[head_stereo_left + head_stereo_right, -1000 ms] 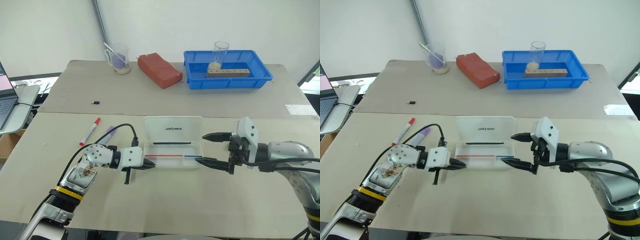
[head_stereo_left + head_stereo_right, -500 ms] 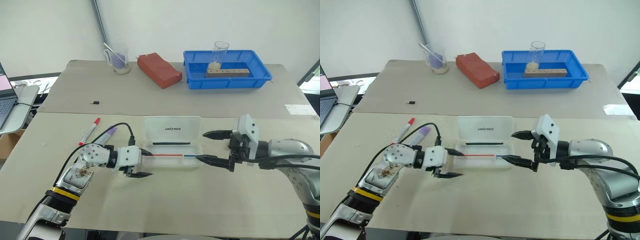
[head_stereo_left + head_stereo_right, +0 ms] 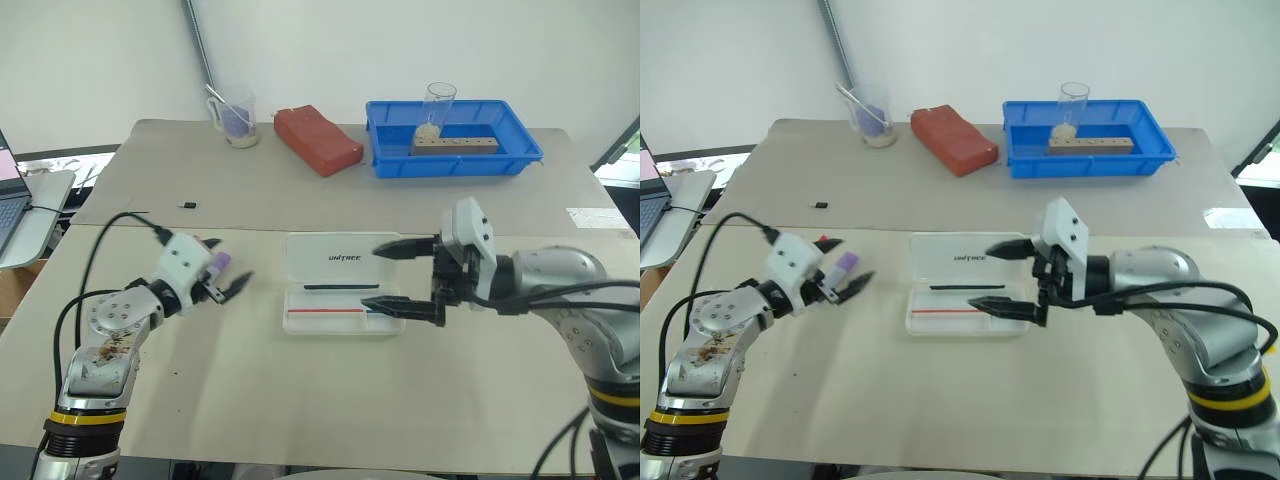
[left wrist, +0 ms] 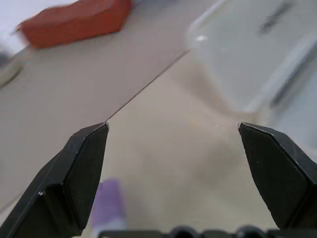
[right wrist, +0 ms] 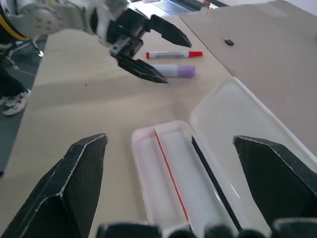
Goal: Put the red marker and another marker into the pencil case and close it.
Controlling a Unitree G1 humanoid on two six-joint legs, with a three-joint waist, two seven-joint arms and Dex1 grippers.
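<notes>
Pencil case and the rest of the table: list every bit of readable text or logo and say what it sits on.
"UNITREE": black lettering on the open lid of the pencil case; small, so the reading is likely rather than certain.
No other readable text: the red marker shows no legible print.

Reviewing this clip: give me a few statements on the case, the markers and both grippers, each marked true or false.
1. The pencil case lies open on the table. True.
2. The red marker is already in the case. False: it lies on the table beside the purple marker, outside the case.
3. The left gripper is shut on the purple marker. False: its jaws stand open and hold nothing.
4. The right gripper is open, hanging over the case. True.
5. A thin red-and-blue stick lies in the case's tray. True.
</notes>
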